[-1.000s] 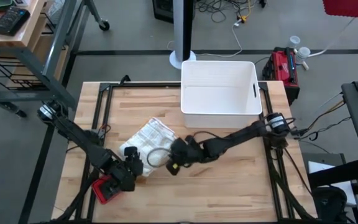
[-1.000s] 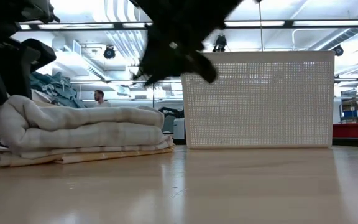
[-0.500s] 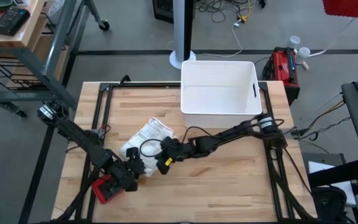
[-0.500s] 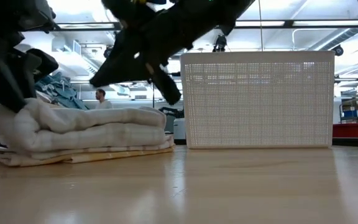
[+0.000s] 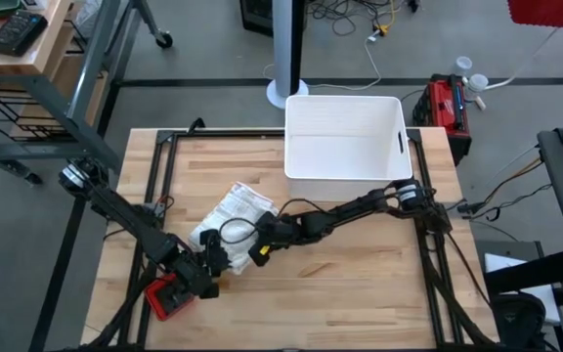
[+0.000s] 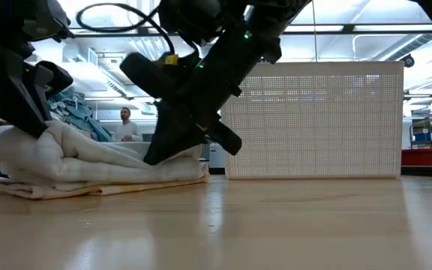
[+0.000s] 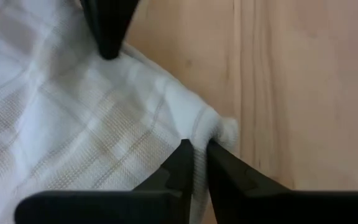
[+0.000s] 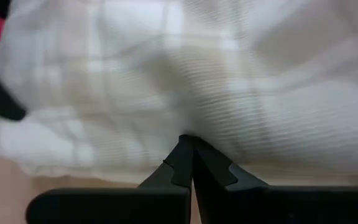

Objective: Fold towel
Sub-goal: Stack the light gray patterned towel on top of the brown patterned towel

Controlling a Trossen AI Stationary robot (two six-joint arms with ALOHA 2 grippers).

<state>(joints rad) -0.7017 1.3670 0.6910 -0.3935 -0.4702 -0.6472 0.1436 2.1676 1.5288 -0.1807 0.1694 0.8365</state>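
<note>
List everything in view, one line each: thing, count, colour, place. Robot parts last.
towel: one, white with faint beige checks, folded on the table's left half
bin: one, white, at the table's far edge, right of centre
table: one, light wood, under everything
red object: one, red and black, near the table's front left edge, partly under the left arm
person: one, in the room beyond the table, low view
left gripper: one, dark, fingers pinched on the towel's corner
right gripper: one, dark, fingers shut and empty, at the towel
</note>
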